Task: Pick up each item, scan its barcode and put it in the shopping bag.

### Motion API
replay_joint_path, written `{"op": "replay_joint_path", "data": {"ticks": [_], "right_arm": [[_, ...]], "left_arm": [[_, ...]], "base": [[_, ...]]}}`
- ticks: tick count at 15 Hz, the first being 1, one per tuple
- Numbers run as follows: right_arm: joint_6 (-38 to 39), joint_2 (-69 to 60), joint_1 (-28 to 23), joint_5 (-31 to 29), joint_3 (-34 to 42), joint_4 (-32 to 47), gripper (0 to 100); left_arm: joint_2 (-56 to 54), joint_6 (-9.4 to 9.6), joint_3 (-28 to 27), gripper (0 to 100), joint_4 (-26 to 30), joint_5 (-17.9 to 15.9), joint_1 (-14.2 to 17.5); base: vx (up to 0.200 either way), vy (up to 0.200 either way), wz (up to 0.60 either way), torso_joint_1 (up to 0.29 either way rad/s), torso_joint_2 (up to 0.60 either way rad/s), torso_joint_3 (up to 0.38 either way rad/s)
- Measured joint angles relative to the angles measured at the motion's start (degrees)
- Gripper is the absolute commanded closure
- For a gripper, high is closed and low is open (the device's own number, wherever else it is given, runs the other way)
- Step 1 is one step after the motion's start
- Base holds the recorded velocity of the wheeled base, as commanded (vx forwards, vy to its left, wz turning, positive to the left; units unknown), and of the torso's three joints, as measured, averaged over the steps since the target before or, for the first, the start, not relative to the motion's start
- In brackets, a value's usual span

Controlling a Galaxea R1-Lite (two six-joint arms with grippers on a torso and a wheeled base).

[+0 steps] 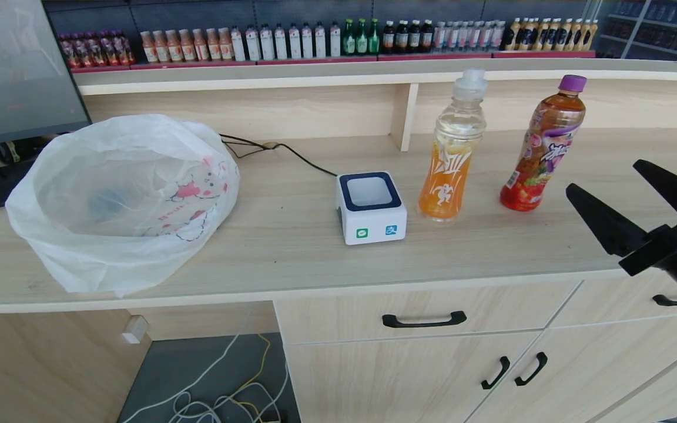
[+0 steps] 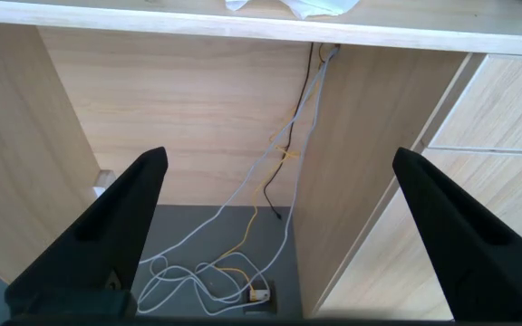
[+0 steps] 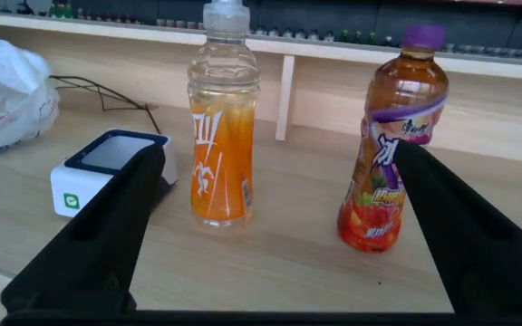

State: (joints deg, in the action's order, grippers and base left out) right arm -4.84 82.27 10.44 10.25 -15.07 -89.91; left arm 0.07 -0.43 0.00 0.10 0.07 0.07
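Two bottles stand upright on the wooden counter (image 1: pixel 291 247): an orange-drink bottle (image 1: pixel 452 151) (image 3: pixel 217 145) with a clear cap, and to its right a tea bottle (image 1: pixel 543 147) (image 3: pixel 391 143) with a purple cap. A white barcode scanner box (image 1: pixel 370 207) (image 3: pixel 109 171) with a dark-rimmed window sits left of them. The white plastic shopping bag (image 1: pixel 121 197) (image 3: pixel 7 91) lies open at the counter's left. My right gripper (image 1: pixel 620 194) (image 3: pixel 275 226) hangs open at the right, in front of the bottles, holding nothing. My left gripper (image 2: pixel 279 226) is open below the counter edge, facing the recess under it.
A dark cable (image 1: pixel 280 150) runs from the scanner toward the back wall. A divider post (image 1: pixel 403 114) stands behind the bottles. Drawers with black handles (image 1: pixel 424 320) lie below the counter. Loose cables (image 2: pixel 234 263) lie on the floor in the recess. A screen (image 1: pixel 15 64) stands at far left.
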Motion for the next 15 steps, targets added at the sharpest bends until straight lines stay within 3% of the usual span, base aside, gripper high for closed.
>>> {"op": "replay_joint_path", "data": {"ticks": [7, 11, 15], "right_arm": [[-1.23, 8.77, 2.55, -0.32, -3.36, -0.04, 0], [-1.28, 9.98, 3.71, -6.45, -4.17, -0.04, 0], [-1.15, 10.73, 4.19, -6.69, -4.30, -0.04, 0]], "left_arm": [[0.00, 0.10, 0.00, 0, 0.00, 0.00, 0.00], [0.00, 0.16, 0.00, 0, 0.00, 0.00, -0.05], [0.00, 0.13, 0.00, 0, 0.00, -0.02, 0.00]], "base": [[0.000, 0.000, 0.00, 0.000, 0.00, 0.000], [0.000, 0.000, 0.00, 0.000, 0.00, 0.000], [0.000, 0.000, 0.00, 0.000, 0.00, 0.000]]}}
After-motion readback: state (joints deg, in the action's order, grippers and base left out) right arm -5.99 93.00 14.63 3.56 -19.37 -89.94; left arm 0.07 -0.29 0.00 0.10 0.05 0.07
